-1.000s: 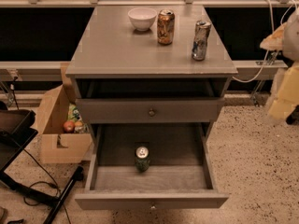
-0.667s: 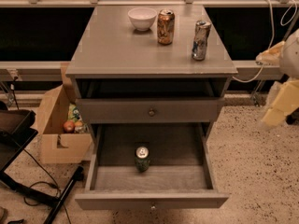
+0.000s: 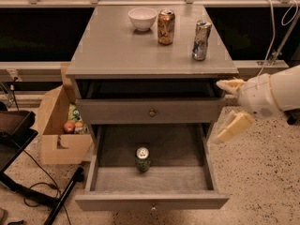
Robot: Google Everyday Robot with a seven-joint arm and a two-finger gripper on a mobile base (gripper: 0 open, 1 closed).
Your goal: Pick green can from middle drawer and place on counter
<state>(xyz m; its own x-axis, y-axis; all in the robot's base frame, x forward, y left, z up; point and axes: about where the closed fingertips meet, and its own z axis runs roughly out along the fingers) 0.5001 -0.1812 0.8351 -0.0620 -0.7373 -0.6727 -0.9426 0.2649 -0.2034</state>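
1. In the camera view, the green can (image 3: 142, 159) is seen standing in the pulled-out middle drawer (image 3: 178, 178), near the centre of the drawer floor and a little toward the front panel, clear of every wall.
2. The can's long axis is held vertical; the silver top with its pull tab is turned upward, toward the camera.
3. The gripper (image 3: 219, 110) is found at the right of the cabinet, level with the closed upper drawer (image 3: 151, 111) and well apart from the can. Its jaws are spread apart and nothing is held between them.
4. The can is judged to be light, stiff and smooth-sided, so it could slip or be dented if squeezed hard. A hold across the middle of the round body, reached from above, is judged best.
5. On the table (image 3: 112, 50) a white bowl (image 3: 142, 18), an orange-gold can (image 3: 166, 27) and a silver-blue can (image 3: 201, 40) are set along the back and right; the front left is left bare for the placing.
6. A cardboard box (image 3: 56, 125) is seen on the floor to the left.
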